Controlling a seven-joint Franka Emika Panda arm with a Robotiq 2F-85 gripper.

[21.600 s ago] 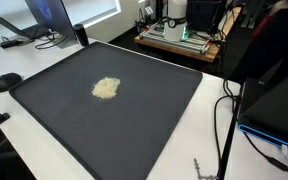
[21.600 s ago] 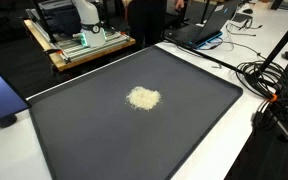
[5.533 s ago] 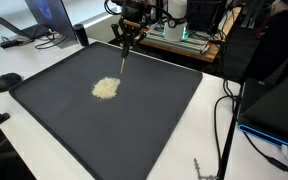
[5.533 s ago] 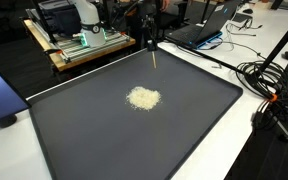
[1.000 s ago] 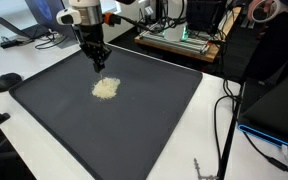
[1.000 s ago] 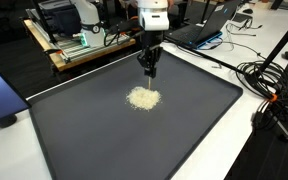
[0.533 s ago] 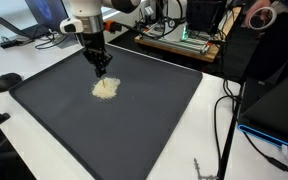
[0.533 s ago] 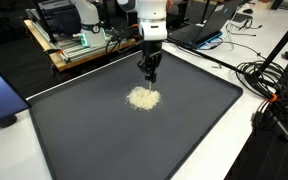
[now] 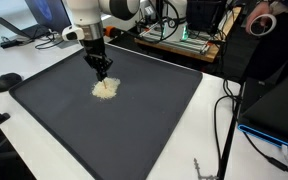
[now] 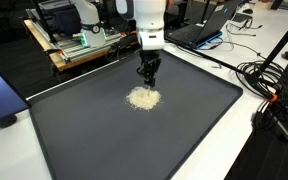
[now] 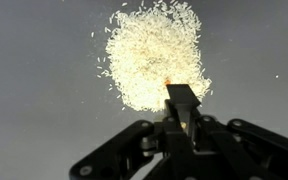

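Near the middle of the black mat [image 9: 154,110]: 1 small heap [image 9: 105,89] of pale grains, all in 1 clump, with a few loose bits round the rim. Right over its far edge: the gripper [image 9: 103,70], pointing straight down, fingers nearly closed on a thin stick. In the wrist view, its dark tip right at the edge of the grains, with a tiny orange spot [image 11: 167,82] beside it. The stick's end pokes down into the grains. Looks like early days: heap whole, not spread, not pushed apart, so nearly all the work left.

Around it, from left to right in an exterior view: a laptop [image 9: 44,18] and a black round thing [image 9: 6,81] on the white table [image 9: 29,150]. Then the flat dark mat. Behind it, a wooden bench [image 9: 174,42] loaded with gear. Last, black cables [image 9: 224,115] hanging down by the right edge.
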